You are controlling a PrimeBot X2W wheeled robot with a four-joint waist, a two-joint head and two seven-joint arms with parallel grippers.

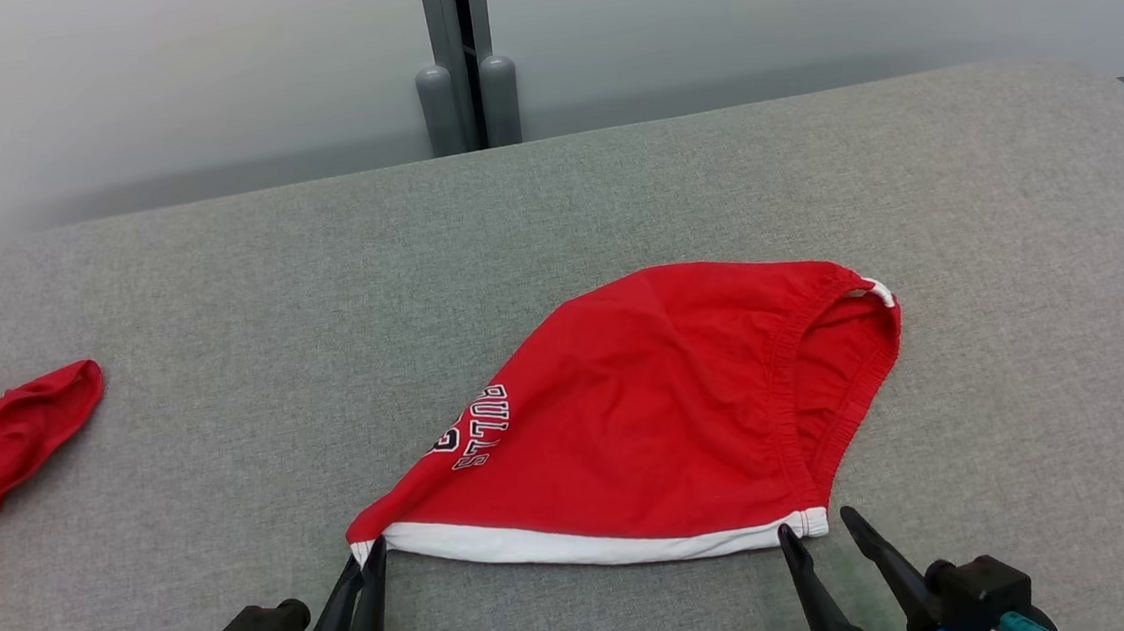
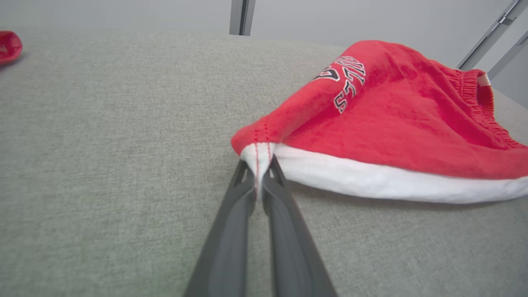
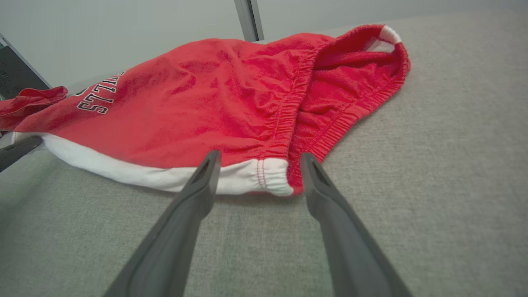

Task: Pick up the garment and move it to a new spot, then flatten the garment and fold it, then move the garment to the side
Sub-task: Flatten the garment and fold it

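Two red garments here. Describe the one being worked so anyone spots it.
On the grey table, look centre-front. The red shorts lie spread there, left gripper shut on one corner. Unlike the bunched red garment at far left, they show a white band and lettering.

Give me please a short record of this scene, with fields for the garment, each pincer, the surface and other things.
garment: red garment, white hem nearest the robot
left pincer: shut on the hem's left corner
right pincer: open, one finger each side of the hem's right corner
surface: grey surface, fabric-covered
other: second red cloth, far left, apart
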